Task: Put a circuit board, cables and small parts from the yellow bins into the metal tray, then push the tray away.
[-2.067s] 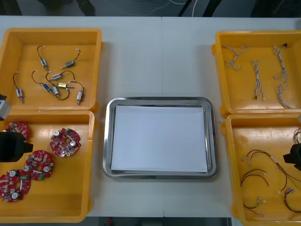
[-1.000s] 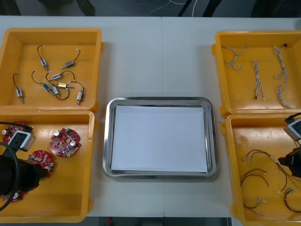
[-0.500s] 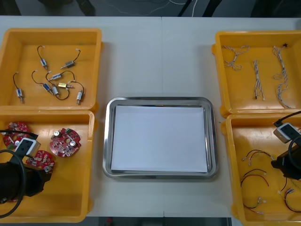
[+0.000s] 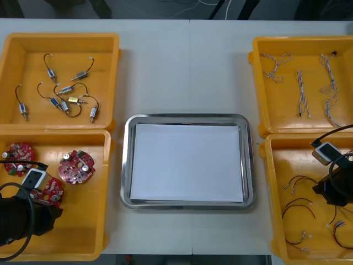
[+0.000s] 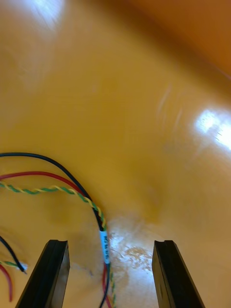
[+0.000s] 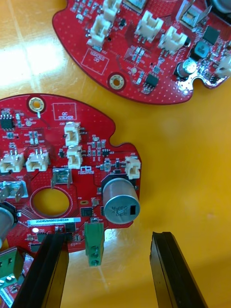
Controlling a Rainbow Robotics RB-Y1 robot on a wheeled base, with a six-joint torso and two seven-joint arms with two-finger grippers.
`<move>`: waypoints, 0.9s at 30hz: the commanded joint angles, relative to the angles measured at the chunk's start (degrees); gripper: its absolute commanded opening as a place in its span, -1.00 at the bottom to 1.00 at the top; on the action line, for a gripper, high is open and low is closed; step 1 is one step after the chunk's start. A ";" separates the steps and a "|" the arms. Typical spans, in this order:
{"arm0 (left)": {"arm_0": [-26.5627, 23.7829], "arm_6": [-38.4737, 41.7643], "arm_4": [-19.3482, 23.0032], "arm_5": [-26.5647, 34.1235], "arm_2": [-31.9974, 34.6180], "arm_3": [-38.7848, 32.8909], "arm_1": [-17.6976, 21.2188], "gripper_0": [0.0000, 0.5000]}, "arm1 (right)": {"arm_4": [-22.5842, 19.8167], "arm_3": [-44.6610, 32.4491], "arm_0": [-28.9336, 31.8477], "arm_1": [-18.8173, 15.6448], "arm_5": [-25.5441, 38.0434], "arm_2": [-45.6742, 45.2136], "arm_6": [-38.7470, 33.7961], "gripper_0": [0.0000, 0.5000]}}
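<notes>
**Near left bin** (image 4: 94,226): your three visible boards (image 4: 77,165), red and round, lie flat on its floor, near one another.

**Left tool** (image 6: 108,240): yours hangs low over this bin with its fingers (image 6: 50,269) wide apart and nothing gripped. Between them lies the edge of the nearest board, which carries a silver can (image 6: 120,202) and a green connector (image 6: 94,243). The next board lies just beyond, a strip of bin floor between the two.

**Near right bin** (image 4: 276,165): your red and black cables (image 4: 298,205) lie loose on its floor.

**Right tool** (image 5: 110,245): yours sits low over this bin, its fingers also spread wide and holding nothing. A cable bundle with a white tag (image 5: 103,245) runs between them: black, red and a yellow-green twist.

**Tray** (image 4: 187,117): it stands on the worktop (image 4: 187,66) between your two pairs of bins. Its rim is shiny and its inside is white.

**Far left bin** (image 4: 105,61): it holds your small metal parts (image 4: 66,89), each with a black cable, scattered and partly crossing.

**Far right bin** (image 4: 259,83): it holds your twisted blue and white cables (image 4: 301,94), several of them, lying apart on the floor.
</notes>
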 commanded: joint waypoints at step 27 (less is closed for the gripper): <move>-0.48 -4.67 -0.76 -1.79 -0.17 -0.43 2.77 -1.00 | 0.59 2.64 -0.99 -1.52 -3.34 2.90 -0.52 1.00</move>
